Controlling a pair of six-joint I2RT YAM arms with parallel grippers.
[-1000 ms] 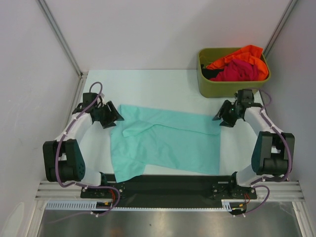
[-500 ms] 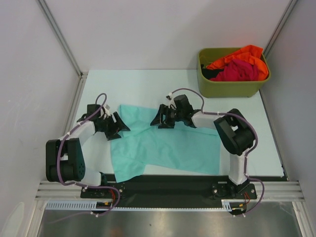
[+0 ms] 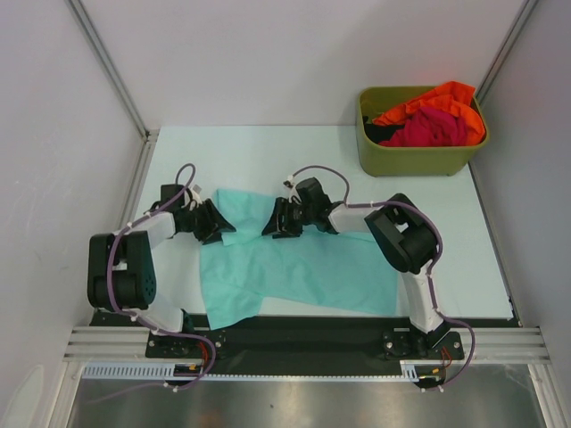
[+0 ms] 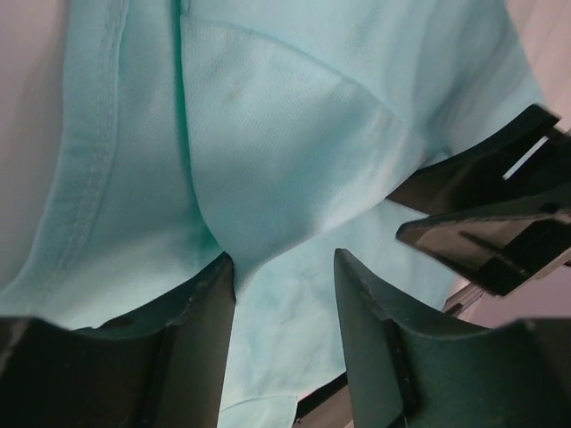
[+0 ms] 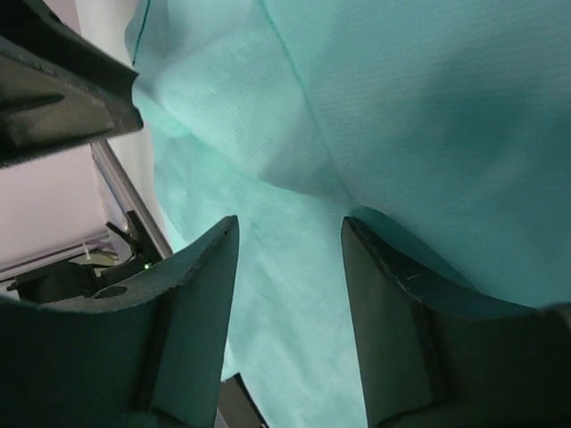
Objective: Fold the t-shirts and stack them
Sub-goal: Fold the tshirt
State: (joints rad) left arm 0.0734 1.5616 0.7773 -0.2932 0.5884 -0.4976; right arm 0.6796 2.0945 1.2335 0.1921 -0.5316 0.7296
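Folding step: judging by the layout, the teal t-shirt [image 3: 303, 267] is being gathered along its far edge for the next fold; the stack is not yet begun.
Teal t-shirt: it lies spread on the tabletop [image 3: 268, 152] between the two arms, with one flap already turned over near its far left corner and the near left corner sagging toward the front edge.
Left fingers [image 4: 192, 348]: parted, low over the shirt's far left corner, with a raised ridge of cloth running up to the gap; nothing looks pinched.
Right fingers [image 5: 192, 312]: parted too, over the far edge near the shirt's middle, with only flat cloth showing through the gap, so nothing is held.
Doing it well: each pair should probably close on the hem itself, taking both layers at the flap, and the two should lift evenly so the edge stays straight.
Risk: the pairs sit near each other, so a crossing pull could bunch the cloth.
Waiting shirts: the orange t-shirt [image 3: 442, 94] and magenta t-shirt [image 3: 428, 129] lie heaped in the olive bin [image 3: 419, 160], well apart at the far right.
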